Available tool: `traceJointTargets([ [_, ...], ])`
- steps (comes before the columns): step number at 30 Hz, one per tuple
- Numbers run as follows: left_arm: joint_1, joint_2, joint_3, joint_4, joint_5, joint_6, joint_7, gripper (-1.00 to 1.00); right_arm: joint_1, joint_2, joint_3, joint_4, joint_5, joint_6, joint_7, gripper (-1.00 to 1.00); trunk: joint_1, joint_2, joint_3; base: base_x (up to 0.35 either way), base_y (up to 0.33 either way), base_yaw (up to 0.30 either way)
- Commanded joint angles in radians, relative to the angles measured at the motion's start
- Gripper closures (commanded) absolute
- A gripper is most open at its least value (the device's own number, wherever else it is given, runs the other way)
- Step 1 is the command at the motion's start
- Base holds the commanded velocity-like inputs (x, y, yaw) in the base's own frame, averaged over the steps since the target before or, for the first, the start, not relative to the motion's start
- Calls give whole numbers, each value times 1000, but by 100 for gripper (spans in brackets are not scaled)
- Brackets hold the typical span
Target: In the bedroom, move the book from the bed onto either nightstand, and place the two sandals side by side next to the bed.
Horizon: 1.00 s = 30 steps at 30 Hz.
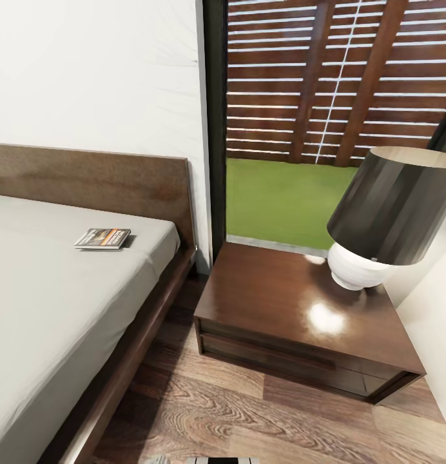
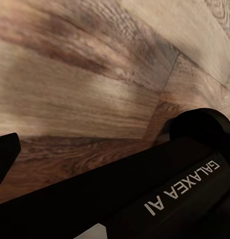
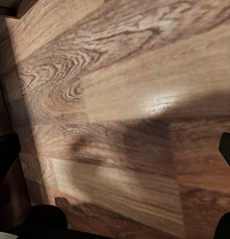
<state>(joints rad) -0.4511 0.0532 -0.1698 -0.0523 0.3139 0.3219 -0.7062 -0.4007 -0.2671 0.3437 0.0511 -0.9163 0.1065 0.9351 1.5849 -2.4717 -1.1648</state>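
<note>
The book (image 1: 102, 238) lies on the bed (image 1: 49, 303), far right corner; reach it, grip flat, carry right to the nightstand (image 1: 274, 303), avoiding the lamp (image 1: 390, 212). Hands' state: empty.

Wood-plank floor (image 2: 95, 94) beyond a black arm link (image 2: 159, 194) lettered "GALAXEA AI"

The bed (image 1: 49, 309) runs off the head view's left and bottom edges. The lamp (image 1: 390, 216) is cut at the right edge. The book (image 1: 102, 238) cover's lettering is too small to read. Each wrist view's edges crop the claw fingertips (image 3: 5, 149), so their spread cannot be told.
</note>
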Motion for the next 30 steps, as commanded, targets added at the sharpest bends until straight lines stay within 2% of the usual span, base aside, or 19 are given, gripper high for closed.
traceJointTargets([
  [1,0,0,-7,-2,11,8,0,-100,-1,0,5,3,-11,10,6,-100,0,0,-1,0,0,0],
  [17,-1,-16,-5,-84,14,16,78,-100,-1,1,3,3,-8,-2,-2,-100,0,0,-1,0,0,0],
  [30,-1,-30,22,-149,14,21,101,-100,-1,2,4,4,-9,-8,-21,-100,0,0,-1,0,0,0],
])
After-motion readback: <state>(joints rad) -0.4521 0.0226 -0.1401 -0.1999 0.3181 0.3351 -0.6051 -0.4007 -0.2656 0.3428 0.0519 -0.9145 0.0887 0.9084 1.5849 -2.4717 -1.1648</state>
